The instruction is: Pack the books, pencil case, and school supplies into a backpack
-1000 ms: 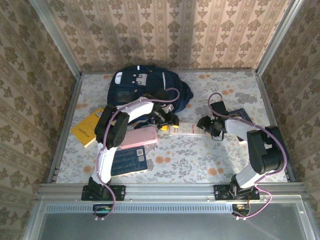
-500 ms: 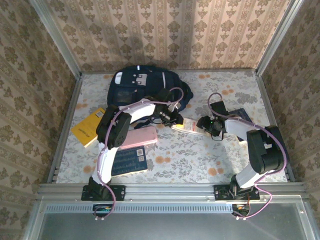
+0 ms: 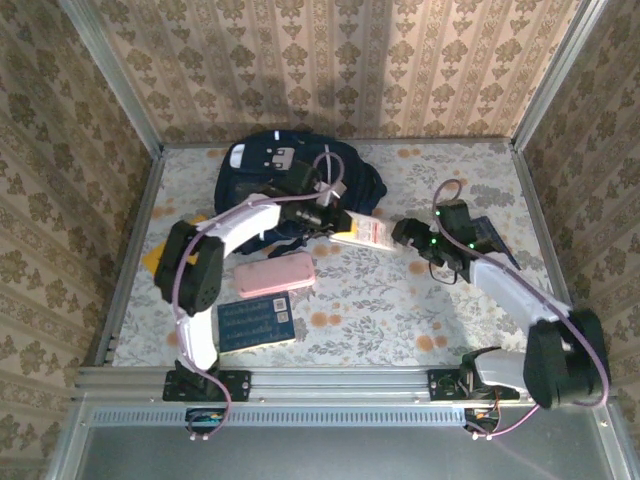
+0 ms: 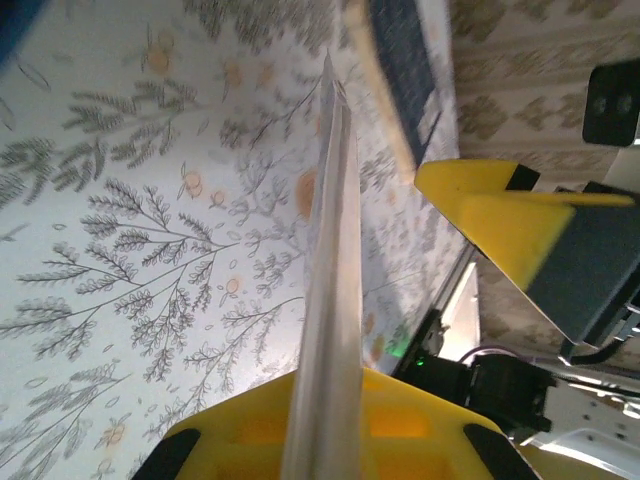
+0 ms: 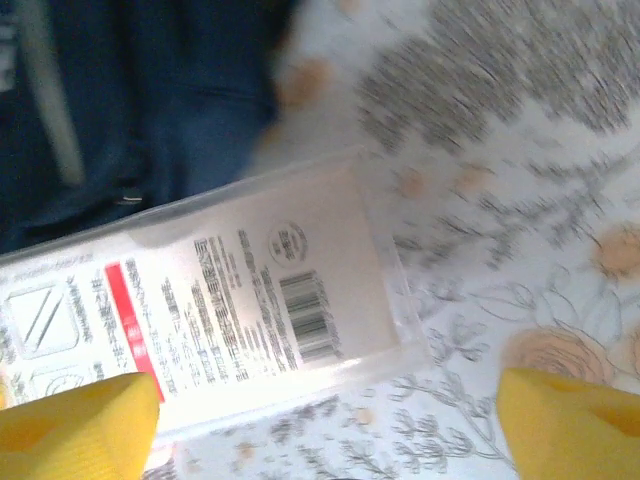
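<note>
The white printed strip (image 3: pixel 362 233), one of the school supplies, hangs just right of the navy backpack (image 3: pixel 290 175) with my left gripper (image 3: pixel 327 216) shut on its left end. In the left wrist view the strip (image 4: pixel 335 250) runs edge-on out of my left gripper (image 4: pixel 325 425). My right gripper (image 3: pixel 405 238) stands open just off the strip's right end. In the right wrist view the strip's barcode side (image 5: pixel 250 310) lies ahead of my right gripper (image 5: pixel 320 425), untouched. The pink pencil case (image 3: pixel 275 274) and the blue book (image 3: pixel 256 324) lie near the left arm.
A yellow book (image 3: pixel 152 258) peeks out left of the left arm. A dark navy book (image 3: pixel 490 232) lies under the right forearm. Metal rails edge the flowered table (image 3: pixel 400 320). The backpack's dark fabric (image 5: pixel 180 100) is close in the right wrist view.
My left gripper shut on the strip's left end and carried it up toward the backpack. My right gripper opened, let the strip go and drew back to the right.
</note>
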Robot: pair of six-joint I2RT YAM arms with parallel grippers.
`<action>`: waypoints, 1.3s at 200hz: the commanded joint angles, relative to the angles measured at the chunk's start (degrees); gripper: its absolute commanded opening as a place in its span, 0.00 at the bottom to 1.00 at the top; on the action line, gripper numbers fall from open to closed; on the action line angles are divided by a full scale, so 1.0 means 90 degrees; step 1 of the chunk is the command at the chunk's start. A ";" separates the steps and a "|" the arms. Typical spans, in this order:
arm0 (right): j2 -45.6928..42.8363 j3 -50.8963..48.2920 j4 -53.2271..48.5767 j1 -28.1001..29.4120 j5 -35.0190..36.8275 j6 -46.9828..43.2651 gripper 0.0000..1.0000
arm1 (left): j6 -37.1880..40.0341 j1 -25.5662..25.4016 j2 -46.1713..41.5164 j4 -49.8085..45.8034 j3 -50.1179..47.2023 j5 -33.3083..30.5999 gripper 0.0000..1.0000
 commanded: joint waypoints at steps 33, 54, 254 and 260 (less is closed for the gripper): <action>-0.0693 -0.0438 0.2218 -0.0332 -0.2521 0.0190 0.93 | -0.0090 0.0297 -0.1429 0.1415 -0.0824 0.1328 0.00; -0.0701 -0.0273 0.2184 -0.0382 -0.2845 0.0255 0.95 | -0.0461 0.0294 -0.1820 0.2011 -0.1168 0.1610 0.00; -0.2612 -0.0962 0.1074 -0.0480 -0.0485 0.0632 0.00 | 0.1138 0.0568 -0.1499 -0.1200 -0.0246 -0.2095 0.52; -0.2735 -0.1027 0.1076 -0.0476 -0.0357 0.0630 0.00 | 0.1177 0.0556 -0.1329 -0.1298 -0.0034 -0.2317 0.52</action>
